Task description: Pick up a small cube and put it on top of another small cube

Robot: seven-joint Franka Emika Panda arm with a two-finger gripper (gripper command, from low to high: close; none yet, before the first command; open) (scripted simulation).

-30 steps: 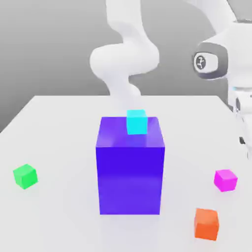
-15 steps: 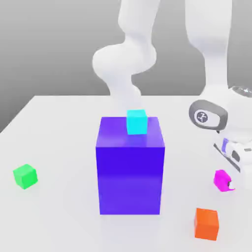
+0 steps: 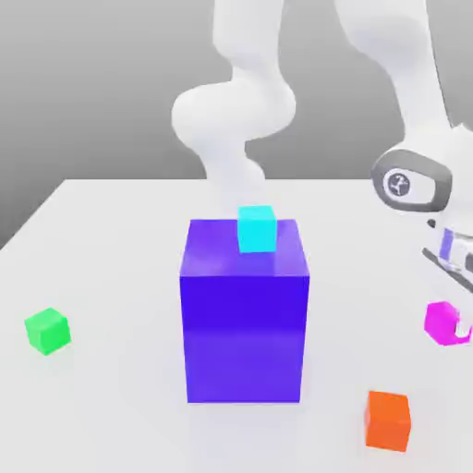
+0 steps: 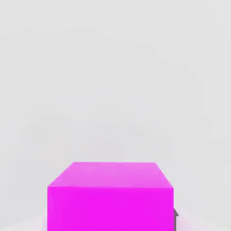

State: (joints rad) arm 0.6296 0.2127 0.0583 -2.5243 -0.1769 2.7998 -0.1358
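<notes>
The small glossy magenta-pink cube (image 3: 442, 322) sits at the right edge of your exterior frame, raised above the white counter (image 3: 102, 268). In your hand view the same cube (image 4: 110, 196) sits low in the frame. The claw (image 3: 459, 325) is clamped on it, one finger (image 3: 463, 328) showing at its right side. At frame centre stands the big blue-violet block (image 3: 244, 323) with a small cyan cube (image 3: 257, 228) on top. You have an orange cube (image 3: 387, 420) lower right and a green cube (image 3: 47, 330) far left

End effector (image 3: 459, 325) cut by exterior view's right edge; magenta cube (image 3: 442, 322) partly hidden behind it.
</notes>
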